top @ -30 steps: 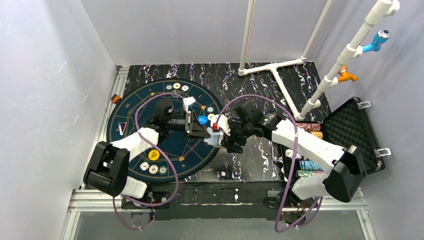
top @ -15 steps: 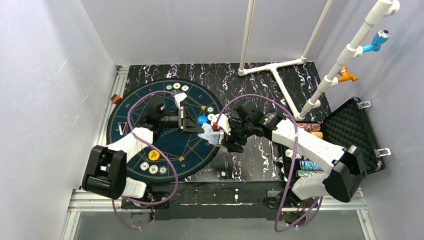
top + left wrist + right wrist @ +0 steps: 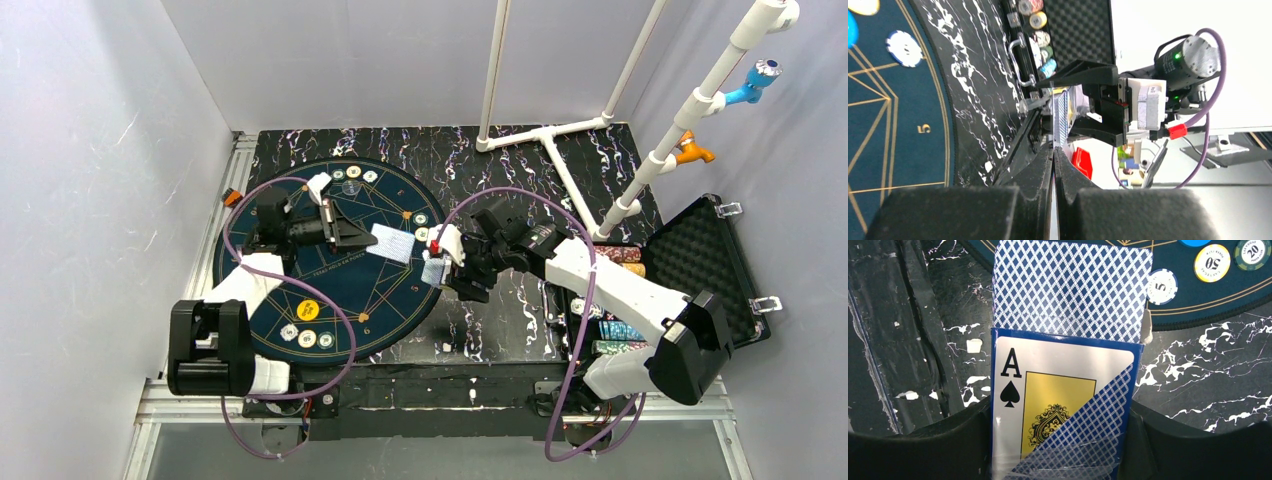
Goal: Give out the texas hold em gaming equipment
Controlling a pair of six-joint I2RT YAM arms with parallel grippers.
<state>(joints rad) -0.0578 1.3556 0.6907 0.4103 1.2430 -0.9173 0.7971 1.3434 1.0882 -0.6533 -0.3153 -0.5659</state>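
Left gripper (image 3: 1054, 152) clamped on a playing card (image 3: 1060, 117), edge-on; right gripper (image 3: 1084, 102) just beyond, gripping a card pack (image 3: 1075, 100); blue mat (image 3: 888, 125) left; open case (image 3: 1083, 30) above.

Card box (image 3: 1063, 405): glossy printed cardboard under wrinkled clear film. Playing card (image 3: 391, 243): smooth coated paper. Mat (image 3: 350, 290): matt, cloth-like, gold printed lines. Table (image 3: 500, 320): black marbled finish, slight sheen. Case (image 3: 700, 255) lining: matt ridged foam. Pipes (image 3: 497, 70): smooth white plastic

A blue mat (image 3: 385, 290) lies on the marbled table (image 3: 500, 320) beside an open case (image 3: 700, 250).
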